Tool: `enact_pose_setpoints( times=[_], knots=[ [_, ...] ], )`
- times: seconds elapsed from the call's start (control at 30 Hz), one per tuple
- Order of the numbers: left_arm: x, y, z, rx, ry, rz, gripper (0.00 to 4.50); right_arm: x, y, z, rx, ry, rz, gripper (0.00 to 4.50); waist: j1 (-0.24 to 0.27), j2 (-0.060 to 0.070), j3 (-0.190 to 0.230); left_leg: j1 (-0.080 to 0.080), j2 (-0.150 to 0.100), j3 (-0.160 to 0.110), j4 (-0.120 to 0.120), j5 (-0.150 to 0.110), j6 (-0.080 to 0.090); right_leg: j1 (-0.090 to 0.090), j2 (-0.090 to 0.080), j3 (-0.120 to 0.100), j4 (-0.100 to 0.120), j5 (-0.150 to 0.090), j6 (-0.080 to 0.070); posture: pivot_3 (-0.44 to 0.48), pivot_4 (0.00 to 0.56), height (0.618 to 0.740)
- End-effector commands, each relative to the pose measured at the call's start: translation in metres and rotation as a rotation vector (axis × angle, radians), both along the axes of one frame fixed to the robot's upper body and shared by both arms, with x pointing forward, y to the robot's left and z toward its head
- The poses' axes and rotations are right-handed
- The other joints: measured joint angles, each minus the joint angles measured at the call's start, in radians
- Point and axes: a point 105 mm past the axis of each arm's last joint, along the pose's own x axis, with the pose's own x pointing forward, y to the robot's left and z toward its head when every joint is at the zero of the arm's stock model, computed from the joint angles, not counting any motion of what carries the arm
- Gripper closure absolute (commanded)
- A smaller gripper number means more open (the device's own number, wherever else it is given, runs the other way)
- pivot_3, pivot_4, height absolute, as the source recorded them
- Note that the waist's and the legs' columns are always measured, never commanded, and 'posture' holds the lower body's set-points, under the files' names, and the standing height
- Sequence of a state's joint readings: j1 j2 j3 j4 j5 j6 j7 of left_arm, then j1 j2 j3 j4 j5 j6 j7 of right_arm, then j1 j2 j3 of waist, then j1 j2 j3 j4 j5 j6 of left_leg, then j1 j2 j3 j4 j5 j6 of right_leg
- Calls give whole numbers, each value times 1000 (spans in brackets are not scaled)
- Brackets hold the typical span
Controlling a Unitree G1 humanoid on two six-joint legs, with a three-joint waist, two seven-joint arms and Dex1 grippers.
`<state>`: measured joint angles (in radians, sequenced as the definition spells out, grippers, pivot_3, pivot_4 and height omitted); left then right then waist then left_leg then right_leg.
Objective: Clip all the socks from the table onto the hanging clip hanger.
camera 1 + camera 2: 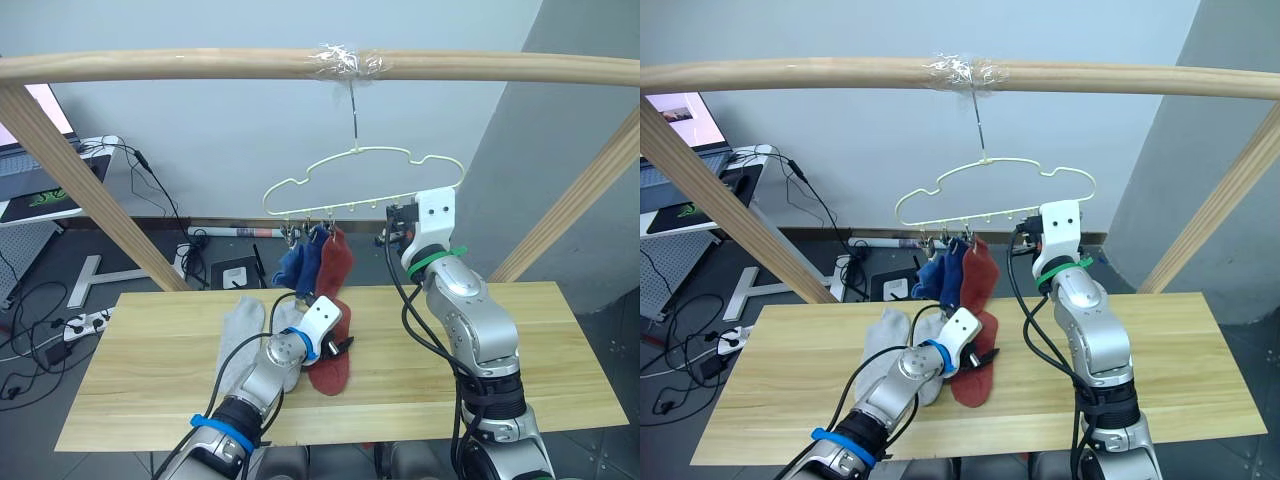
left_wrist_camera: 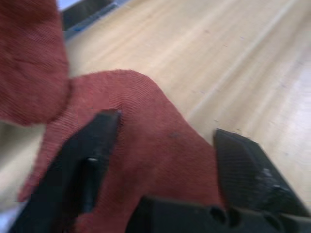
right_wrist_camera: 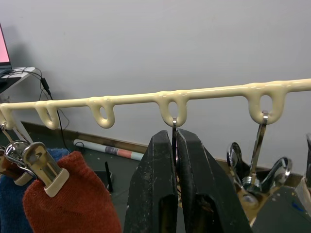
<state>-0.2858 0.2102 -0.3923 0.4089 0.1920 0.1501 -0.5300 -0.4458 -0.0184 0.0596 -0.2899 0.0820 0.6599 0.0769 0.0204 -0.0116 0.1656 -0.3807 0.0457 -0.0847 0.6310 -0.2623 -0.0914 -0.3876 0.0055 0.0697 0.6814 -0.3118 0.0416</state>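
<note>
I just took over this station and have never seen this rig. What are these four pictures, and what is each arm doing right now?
It is a two-armed humanoid robot. The two wide pictures come from its head, looking down over its arms; the two close ones come from cameras on its wrists.

A pale clip hanger hangs from a wooden pole above the table. Two blue socks and one rust red sock are already clipped on.

The right gripper is raised to the hanger, its fingers closed on a metal clip.

The left gripper is low over the table, fingers open on either side of a second rust red sock lying there. Light grey socks lie beside it on the table.
</note>
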Motion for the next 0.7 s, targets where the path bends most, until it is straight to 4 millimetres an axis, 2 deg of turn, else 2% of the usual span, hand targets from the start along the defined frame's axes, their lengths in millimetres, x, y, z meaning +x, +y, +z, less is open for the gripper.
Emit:
enact_pose_setpoints(
  times=[0.03, 0.13, 0.3, 0.5, 0.6, 0.7],
  knots=[
    [-14, 0, -14, 22, 67, -29, 2488, 1, -8, 3, 4, -4, -30, 4500, 0, 0, 0, 0, 0, 0, 0, 0, 0, 0, 0, 0, 0, 0, 0, 85, 178, 740],
    [-16, -2, -11, -10, 64, -40, 3410, 1, -9, 2, 0, -2, -29, 4500, 0, 0, 0, 0, 0, 0, 0, 0, 0, 0, 0, 0, 0, 0, 0, 86, 181, 740],
    [-26, -16, 6, -132, 51, -129, 4473, 2, -11, 2, -6, -1, -27, 4500, -1, 0, 0, 0, 0, 0, 0, 0, 0, 0, 0, 0, 0, 0, 0, 91, 185, 740],
    [-28, -14, 15, -155, 21, -166, 4473, 3, -12, 1, -10, -1, -28, 4500, -1, 0, 1, 0, 0, 0, 0, 0, 0, 0, 0, 0, 0, 0, 0, 91, 185, 740],
    [-22, -21, 40, -322, 7, -131, 4473, 3, -14, 2, 2, 7, -27, 4500, -1, 0, 1, -1, 0, 0, 0, 0, 0, 0, 0, 0, 0, 0, 0, 87, 186, 740],
    [-20, -27, 74, -493, -25, -128, 4473, 3, -21, 3, 116, 65, -48, 4500, 0, 0, 1, -1, 0, 0, 0, 0, 0, 0, 0, 0, -1, 0, 0, 80, 185, 740]
  ],
)
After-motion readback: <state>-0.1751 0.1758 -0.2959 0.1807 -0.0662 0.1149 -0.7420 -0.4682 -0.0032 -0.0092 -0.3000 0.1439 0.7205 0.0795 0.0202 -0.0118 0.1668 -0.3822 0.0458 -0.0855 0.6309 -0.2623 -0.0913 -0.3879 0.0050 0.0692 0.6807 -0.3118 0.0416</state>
